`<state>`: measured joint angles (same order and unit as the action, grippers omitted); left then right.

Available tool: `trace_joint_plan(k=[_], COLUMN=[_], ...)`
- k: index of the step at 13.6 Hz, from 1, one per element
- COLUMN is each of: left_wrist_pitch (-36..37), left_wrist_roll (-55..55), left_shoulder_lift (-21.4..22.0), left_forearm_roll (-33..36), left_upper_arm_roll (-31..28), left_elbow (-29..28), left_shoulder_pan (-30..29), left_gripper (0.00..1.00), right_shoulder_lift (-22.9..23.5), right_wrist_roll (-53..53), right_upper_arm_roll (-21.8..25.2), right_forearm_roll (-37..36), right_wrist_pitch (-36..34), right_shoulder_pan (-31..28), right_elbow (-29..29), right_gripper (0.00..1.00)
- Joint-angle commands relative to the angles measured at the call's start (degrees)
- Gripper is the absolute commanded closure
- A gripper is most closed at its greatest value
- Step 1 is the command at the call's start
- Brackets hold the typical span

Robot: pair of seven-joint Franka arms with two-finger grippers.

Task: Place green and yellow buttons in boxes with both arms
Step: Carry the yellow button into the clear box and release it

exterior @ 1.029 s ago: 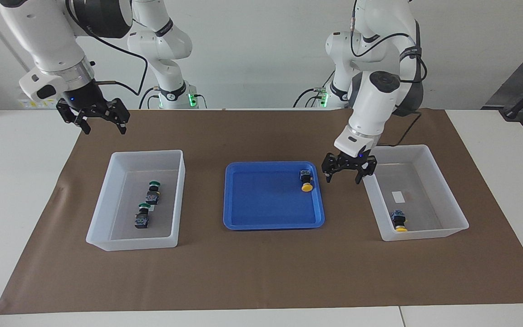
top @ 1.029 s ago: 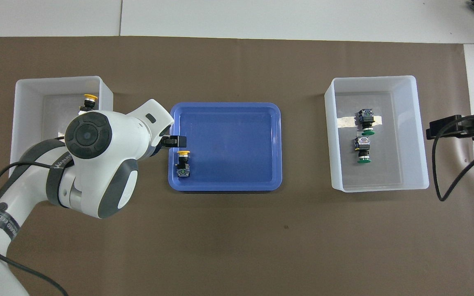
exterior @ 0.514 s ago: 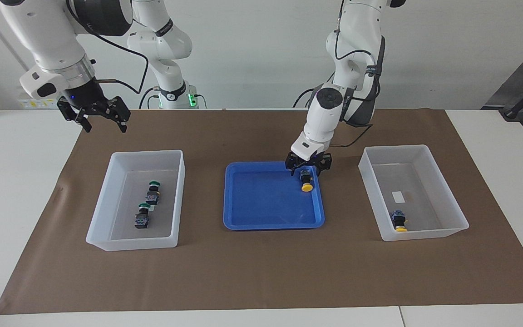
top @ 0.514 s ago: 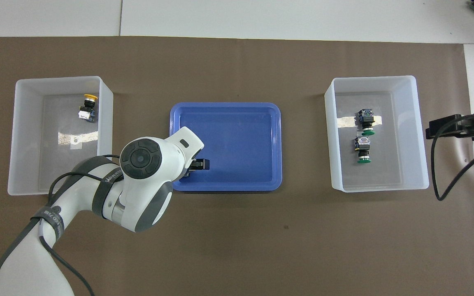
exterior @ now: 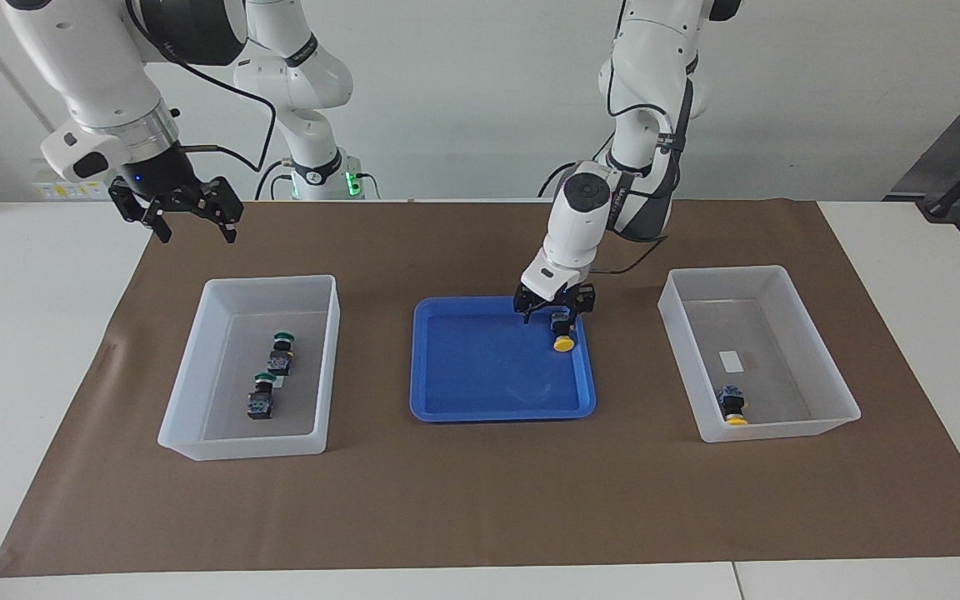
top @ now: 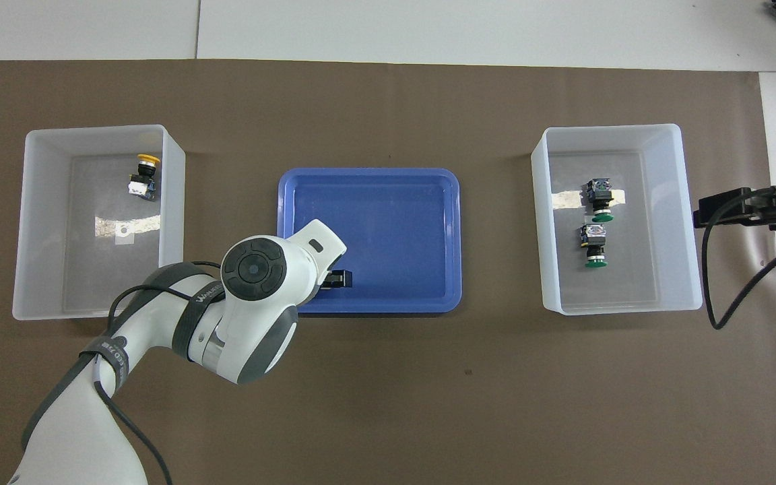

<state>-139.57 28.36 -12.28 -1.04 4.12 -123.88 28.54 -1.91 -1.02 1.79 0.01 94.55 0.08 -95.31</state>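
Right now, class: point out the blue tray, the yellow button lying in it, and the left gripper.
blue tray (exterior: pixel 480 379): facing view, bare floor.
yellow button (exterior: pixel 563 343): facing view, yellow cap.
left gripper (exterior: pixel 553 310): facing view, midway between fingertips.

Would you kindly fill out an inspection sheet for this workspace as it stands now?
Surface: brown mat on a white table.
Job's things: yellow button in the blue tray; another yellow button in the box toward the left arm's end; two green buttons in the other box.
Clutter: nothing seen.
Grippers: left gripper open, low over the tray's button; right gripper open, waiting raised.
Cables: black cable on the right arm.
Surroundings: white wall.
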Motion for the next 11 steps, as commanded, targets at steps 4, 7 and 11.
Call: trace_joint_plan(k=[4,7,11], left_wrist_pitch=[-1.5,-0.71,3.84], left_wrist_roll=[1.88,1.88,1.35], left_shoulder_lift=[-0.03,1.28,6.12], left_forearm_roll=[2.26,3.67,3.67], left_upper_arm_roll=[-1.13,-1.48,-1.84], left_elbow=[-1.37,0.65,4.16], left_shoulder_pan=[1.7,0.82,-3.65], left_gripper=[0.91,1.0,1.0], right_shoulder_lift=[-1.43,-1.43,-1.52], right_wrist_roll=[-2.67,-2.49,-2.58], right_upper_arm_roll=[-0.03,0.32,1.2], right_forearm_roll=[0.08,0.08,0.08], right_wrist_pitch=[0.28,0.28,0.28], right_shoulder_pan=[-0.34,0.26,1.32], right_elbow=[-1.72,-1.81,-1.81], right_gripper=[0.0,0.0,0.0])
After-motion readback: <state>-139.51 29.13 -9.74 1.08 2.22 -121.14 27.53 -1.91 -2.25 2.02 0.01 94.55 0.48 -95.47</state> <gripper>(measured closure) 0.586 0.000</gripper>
